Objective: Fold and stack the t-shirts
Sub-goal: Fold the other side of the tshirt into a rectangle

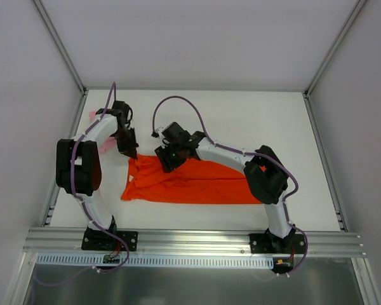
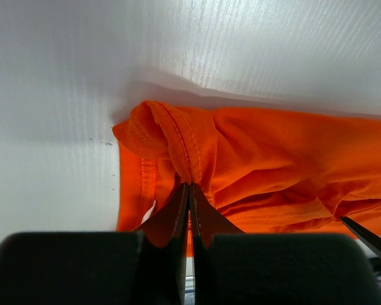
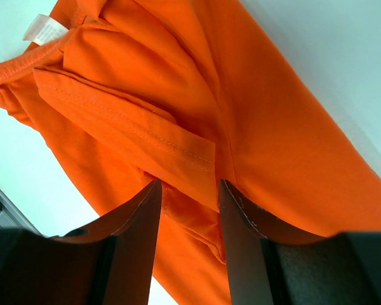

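The bright orange-red t-shirt lies crumpled lengthwise across the middle of the white table. My left gripper is at its upper left corner. In the left wrist view that gripper is shut on a stitched hem of the orange t-shirt, which bunches up at the tips. My right gripper hangs over the shirt's top edge, a little right of the left one. It is open, its fingers astride a folded hem of the orange cloth. The pale pink t-shirt peeks out behind the left arm.
A white label shows at the orange shirt's neckline. An aluminium rail with both arm bases runs along the near edge. White walls and frame posts close the table at the back and sides.
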Controlling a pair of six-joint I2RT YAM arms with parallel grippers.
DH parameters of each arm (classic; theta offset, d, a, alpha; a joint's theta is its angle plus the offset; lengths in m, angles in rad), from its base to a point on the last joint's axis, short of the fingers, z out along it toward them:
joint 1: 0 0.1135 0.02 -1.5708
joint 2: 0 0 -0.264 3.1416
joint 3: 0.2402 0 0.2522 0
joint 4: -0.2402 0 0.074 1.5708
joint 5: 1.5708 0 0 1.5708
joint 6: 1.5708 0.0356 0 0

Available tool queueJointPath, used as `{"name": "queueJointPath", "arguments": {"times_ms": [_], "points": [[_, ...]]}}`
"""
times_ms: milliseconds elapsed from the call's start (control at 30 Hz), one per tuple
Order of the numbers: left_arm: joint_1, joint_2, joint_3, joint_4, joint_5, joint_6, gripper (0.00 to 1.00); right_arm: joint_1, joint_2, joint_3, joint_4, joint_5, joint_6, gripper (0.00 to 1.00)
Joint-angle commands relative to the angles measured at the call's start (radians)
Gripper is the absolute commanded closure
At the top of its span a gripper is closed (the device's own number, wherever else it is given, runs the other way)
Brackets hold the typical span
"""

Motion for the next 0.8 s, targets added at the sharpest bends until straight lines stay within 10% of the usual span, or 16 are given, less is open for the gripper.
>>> {"name": "queueJointPath", "arguments": {"times_ms": [0, 333, 600, 767], "points": [[0.008, -0.05, -0.006, -0.038, -0.014, -0.016, 1.0, 0.0, 0.019, 0.05, 0.0, -0.038, -0.019, 0.55], [0.008, -0.06, -0.023, -0.042, -0.02, -0.017, 1.0, 0.001, 0.085, 0.077, 0.0, -0.077, -0.042, 0.59], [0.008, -0.07, -0.034, -0.039, -0.022, -0.022, 1.0, 0.001, 0.047, 0.077, -0.006, -0.07, -0.035, 0.99], [0.008, -0.088, -0.026, -0.033, -0.016, -0.029, 1.0, 0.0, -0.027, 0.051, -0.015, -0.045, -0.016, 0.99]]}}
